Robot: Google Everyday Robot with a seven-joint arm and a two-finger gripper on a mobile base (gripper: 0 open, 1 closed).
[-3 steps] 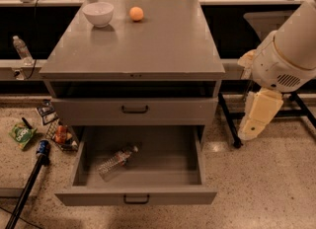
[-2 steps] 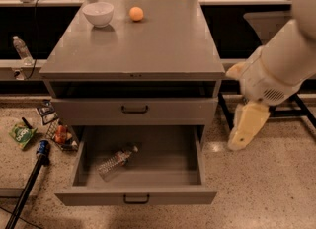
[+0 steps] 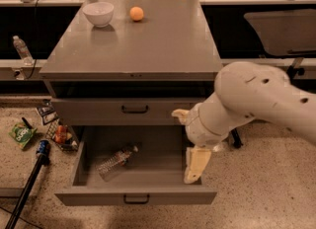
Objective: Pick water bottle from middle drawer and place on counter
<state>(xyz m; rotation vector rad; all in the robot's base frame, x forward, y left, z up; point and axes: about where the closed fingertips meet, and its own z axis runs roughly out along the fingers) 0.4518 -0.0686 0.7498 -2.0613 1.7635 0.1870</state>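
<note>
- The gripper point(image 3: 196, 166) has moved. A second ago it hung outside the middle drawer point(image 3: 136, 197), beyond its right side and over the floor. Now it points down over the right end of this drawer, near the front wall.
- The arm point(image 3: 247, 99) came with it. It now reaches in from the right and covers the right rear corner of the drawer.
- The gripper is spread wide open. It holds nothing that I can see.
- The water bottle point(image 3: 117, 161) has not moved. It lies on its side on the drawer floor, in the left half, with the cap toward the centre. It is well apart from the gripper.
- The drawer is pulled fully out, so nothing blocks the way from above.
- The counter point(image 3: 148, 45), above the drawer, carries a white bowl point(image 3: 98, 13) and an orange ball point(image 3: 137, 13) at its far left edge. The part of it nearest the drawer is free for placing.
- In my judgement the approach has begun but the grasp has not. The gripper must next travel left across the drawer and go lower to the bottle.
- The bottle lies diagonally, so the wrist probably needs to turn to close across its body.
</note>
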